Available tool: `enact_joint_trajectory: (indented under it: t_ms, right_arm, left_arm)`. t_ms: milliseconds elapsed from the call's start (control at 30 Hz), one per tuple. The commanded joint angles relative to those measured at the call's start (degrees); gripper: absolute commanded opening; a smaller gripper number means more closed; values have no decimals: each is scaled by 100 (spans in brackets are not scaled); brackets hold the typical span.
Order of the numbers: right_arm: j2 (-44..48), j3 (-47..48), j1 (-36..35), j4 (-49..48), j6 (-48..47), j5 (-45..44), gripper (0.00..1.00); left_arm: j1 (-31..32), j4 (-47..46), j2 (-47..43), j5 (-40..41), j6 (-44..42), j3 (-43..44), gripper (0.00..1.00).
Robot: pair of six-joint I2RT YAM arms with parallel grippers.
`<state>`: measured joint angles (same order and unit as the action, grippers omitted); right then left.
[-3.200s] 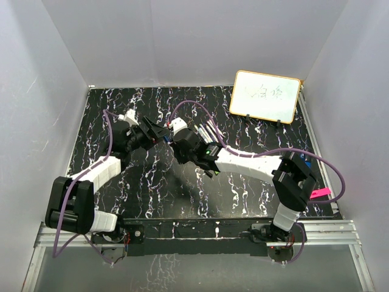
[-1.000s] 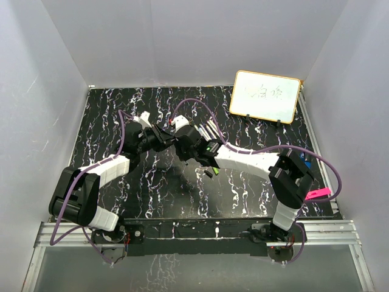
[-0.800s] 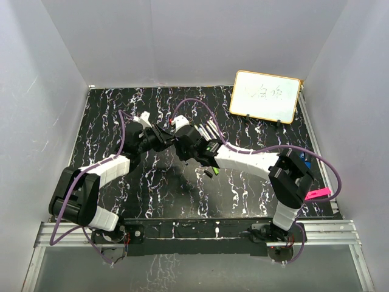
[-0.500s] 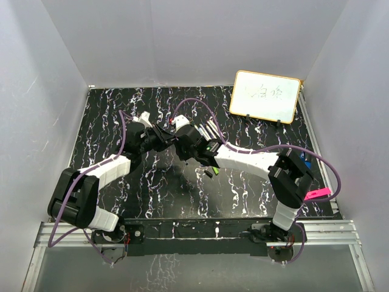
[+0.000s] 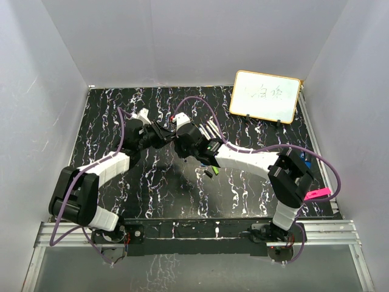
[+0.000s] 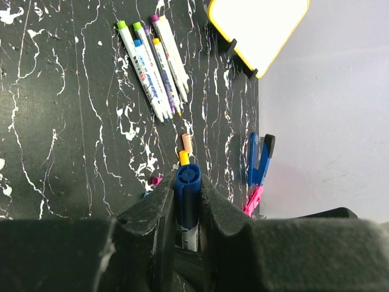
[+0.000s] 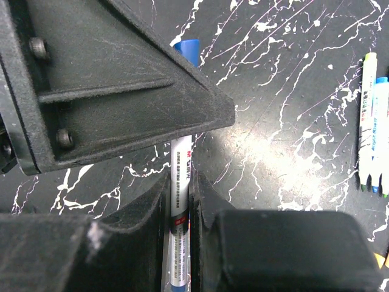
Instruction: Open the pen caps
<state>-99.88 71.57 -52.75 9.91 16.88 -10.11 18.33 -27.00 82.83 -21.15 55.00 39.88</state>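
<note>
- Blue plastic shows between the two black fingers of the left gripper (image 6: pixel 187 190). It is the blue cap (image 6: pixel 187 175), and the fingers squeeze it tight from both sides.
- The right gripper (image 7: pixel 181 185) is closed narrow on the white body of the pen (image 7: pixel 182 159), with one finger on each side.
- The blue cap sits at the far end of this pen. A black finger of the left gripper covers the spot where cap and pen meet, so I cannot tell if the cap is on or off.
- From above, the two grippers meet tip to tip over the middle of the table (image 5: pixel 121 103), and the pen is held up in the air between them.
- The other pens (image 6: pixel 148 72) lie side by side in a small bunch on the table, near the whiteboard (image 6: pixel 258 24). They have white bodies with green, blue, yellow and purple ends.
- An orange cap (image 6: pixel 186 143) and a yellow cap (image 6: pixel 183 158) lie loose on the table, close together.
- A purple cap (image 6: pixel 157 180) lies loose a bit to the side of them.
- The whiteboard has a yellow edge and stands at the back of the table.
- A blue thing (image 6: pixel 253 159) and a pink strip (image 6: pixel 254 201) lie near the edge of the table, well apart from the bunch of pens.
</note>
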Motion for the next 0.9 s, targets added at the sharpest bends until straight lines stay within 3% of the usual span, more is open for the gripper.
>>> enact_joint_trajectory:
  t_ms: [0,867]
  right_arm:
    - [290,-188,-46,479,23,149,0]
    - [700,-513,-16,652,94,13,0]
  left_arm:
    - [-535,-229,206,766,-370,354,0]
    - [-892,-161,682,1159,-345,844,0]
